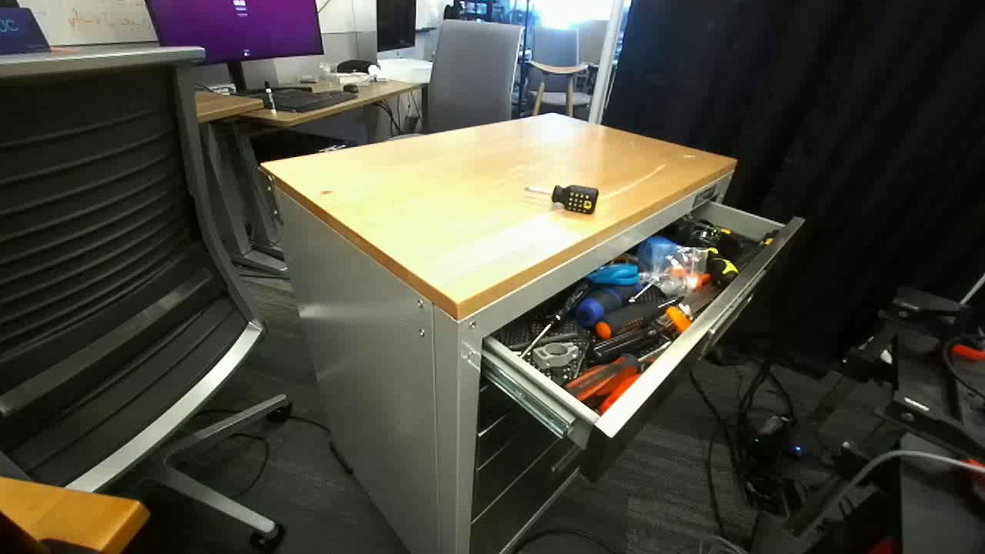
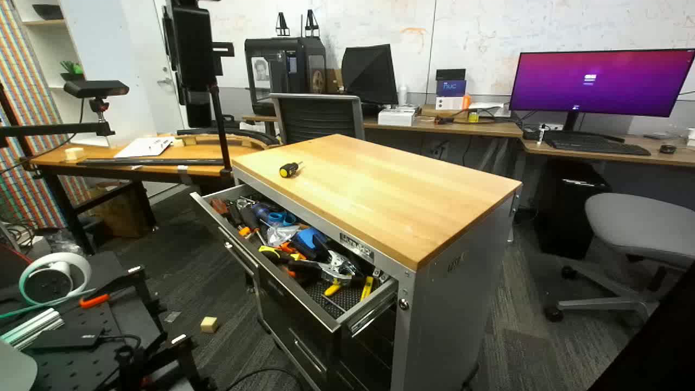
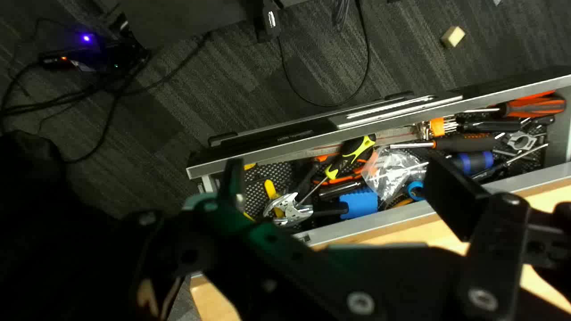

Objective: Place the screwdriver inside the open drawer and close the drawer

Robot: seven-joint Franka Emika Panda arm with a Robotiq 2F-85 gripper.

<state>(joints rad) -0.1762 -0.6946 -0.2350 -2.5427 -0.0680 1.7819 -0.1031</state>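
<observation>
The screwdriver (image 1: 575,198) is stubby and black with yellow marks. It lies on the cabinet's wooden top near the edge above the drawer, in both exterior views (image 2: 289,170). It does not show in the wrist view. The grey drawer (image 1: 692,332) is pulled out and full of tools; it also shows in an exterior view (image 2: 367,305) and in the wrist view (image 3: 276,153). My gripper (image 3: 341,189) is open, its fingers wide apart with nothing between them. In the wrist view it hangs above the drawer and the top's edge. The gripper shows in only one of the exterior views.
The wood-topped cabinet (image 1: 431,208) has more drawers below the open one. An office chair (image 1: 100,254) stands beside it. A black curtain (image 1: 739,100) hangs behind. Black equipment (image 2: 103,315) and cables stand in front of the drawer. A small wooden block (image 2: 209,325) lies on the floor.
</observation>
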